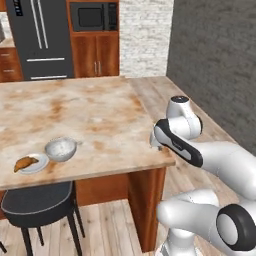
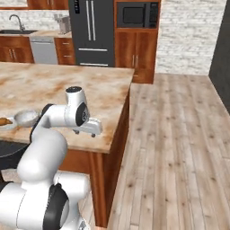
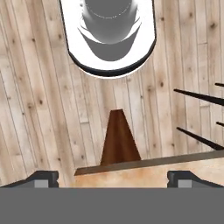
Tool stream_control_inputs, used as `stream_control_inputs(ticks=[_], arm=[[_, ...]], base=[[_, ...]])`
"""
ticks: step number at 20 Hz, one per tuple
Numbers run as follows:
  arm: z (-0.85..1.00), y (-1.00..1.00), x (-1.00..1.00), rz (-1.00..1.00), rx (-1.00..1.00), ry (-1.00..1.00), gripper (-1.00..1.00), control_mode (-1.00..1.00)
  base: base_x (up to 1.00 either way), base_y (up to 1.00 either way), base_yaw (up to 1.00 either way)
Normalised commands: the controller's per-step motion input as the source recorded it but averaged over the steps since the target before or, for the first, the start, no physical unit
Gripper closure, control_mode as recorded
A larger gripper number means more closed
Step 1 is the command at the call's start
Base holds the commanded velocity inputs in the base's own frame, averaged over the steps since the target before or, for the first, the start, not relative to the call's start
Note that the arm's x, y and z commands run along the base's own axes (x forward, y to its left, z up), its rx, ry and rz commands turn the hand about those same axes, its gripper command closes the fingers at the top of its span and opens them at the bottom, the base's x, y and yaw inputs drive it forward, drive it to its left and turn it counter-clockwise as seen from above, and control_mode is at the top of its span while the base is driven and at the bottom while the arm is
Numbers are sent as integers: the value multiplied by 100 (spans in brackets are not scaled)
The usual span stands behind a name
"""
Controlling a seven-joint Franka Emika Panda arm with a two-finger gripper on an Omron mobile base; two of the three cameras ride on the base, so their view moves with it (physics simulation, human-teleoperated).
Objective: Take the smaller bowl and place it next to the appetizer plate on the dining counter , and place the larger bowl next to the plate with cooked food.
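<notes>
The smaller bowl [image 1: 61, 149] [image 2: 27, 117], mottled grey-white, stands on the dining counter [image 1: 100, 112] [image 2: 92, 85] near its front edge. It is right beside the appetizer plate [image 1: 33, 164] [image 2: 4, 122], a pale plate with a brown pastry on it. My gripper [image 1: 155, 145] [image 2: 92, 133] [image 3: 113, 178] hovers at the counter's near right corner, well to the right of the bowl. It points down, open, with nothing between its fingers. The hand view looks past the counter's corner [image 3: 148, 168] to the floor. The larger bowl and the plate with cooked food are out of view.
A black stool [image 1: 37, 202] stands under the counter's front edge below the plate, and its thin legs [image 3: 197, 97] show in the hand view. The counter's wood leg [image 1: 146, 205] [image 3: 118, 142] is below the gripper. A fridge [image 1: 40, 35] and cabinets line the back, with a grey wall [image 1: 215, 60] to the right.
</notes>
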Motion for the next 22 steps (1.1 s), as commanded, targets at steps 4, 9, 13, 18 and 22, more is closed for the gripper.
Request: stream_control_inputs(ticks=[4, 9, 13, 18, 22], arm=[[0, 0, 0, 0, 0, 0, -100, 100], [0, 0, 0, 0, 0, 0, -100, 100], [0, 0, 0, 0, 0, 0, -100, 100], [0, 0, 0, 0, 0, 0, -100, 100], [0, 0, 0, 0, 0, 0, -100, 100]], base=[[23, -100, -10], [95, -100, -1], [100, -97, 0], [100, -50, 10], [100, -8, 17]])
